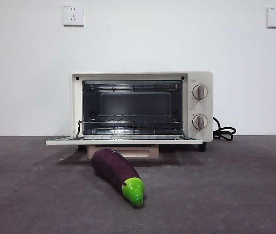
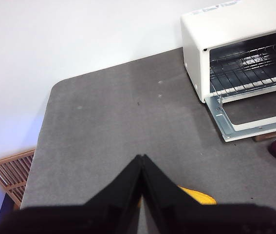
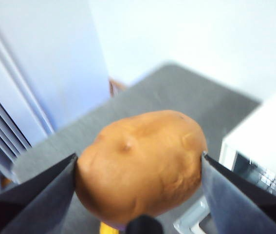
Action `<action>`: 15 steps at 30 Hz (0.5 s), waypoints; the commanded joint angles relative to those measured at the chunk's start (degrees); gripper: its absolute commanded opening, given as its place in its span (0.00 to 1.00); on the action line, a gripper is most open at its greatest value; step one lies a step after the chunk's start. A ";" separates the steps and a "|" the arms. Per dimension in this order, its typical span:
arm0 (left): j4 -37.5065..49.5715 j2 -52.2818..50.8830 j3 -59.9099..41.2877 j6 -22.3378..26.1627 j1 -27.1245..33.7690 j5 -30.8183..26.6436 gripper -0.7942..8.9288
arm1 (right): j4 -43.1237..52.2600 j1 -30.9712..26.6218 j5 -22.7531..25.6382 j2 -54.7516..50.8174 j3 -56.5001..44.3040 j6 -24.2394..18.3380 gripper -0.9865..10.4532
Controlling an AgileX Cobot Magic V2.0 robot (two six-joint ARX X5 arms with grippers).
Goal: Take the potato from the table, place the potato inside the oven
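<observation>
In the right wrist view the orange-brown potato [image 3: 140, 163] fills the space between my right gripper's [image 3: 138, 170] two jaws, which are shut on it, held up in the air above the table [image 3: 176, 92]. The potato does not show in the front view. The cream-white oven [image 1: 142, 109] stands at the back middle with its door [image 1: 124, 141] folded down flat and its wire rack [image 1: 130, 124] bare. It also shows in the left wrist view as the oven [image 2: 235, 53]. My left gripper [image 2: 141, 158] hangs over the table's left part, jaws shut and holding nothing.
A purple eggplant [image 1: 117, 174] with a green tip lies on the table just in front of the oven door. The oven's black cord [image 1: 224, 131] trails on the right. A wooden slatted thing [image 2: 9, 173] sits past the table's left edge.
</observation>
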 commanded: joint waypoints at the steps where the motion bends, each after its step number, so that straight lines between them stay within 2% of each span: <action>1: 0.24 -0.24 -0.22 -0.83 -0.17 -0.13 0.08 | -1.44 2.82 5.07 -5.90 -2.32 -3.50 0.08; 5: 0.24 -0.24 -0.22 -0.85 -0.17 -0.11 0.08 | -1.44 6.78 11.06 -15.74 -17.92 -4.26 0.08; 11: 0.24 -0.24 -0.22 -1.73 -0.17 -0.11 0.08 | -1.40 9.27 11.76 -29.99 -46.90 -1.64 0.08; 13: 0.24 -0.24 -0.22 -1.73 -0.17 -0.11 0.08 | -1.38 9.42 14.78 -33.14 -55.10 -0.48 0.08; 15: 0.24 -0.24 -0.22 -1.68 -0.17 -0.09 0.08 | -1.38 9.42 19.78 -35.30 -61.68 1.18 0.08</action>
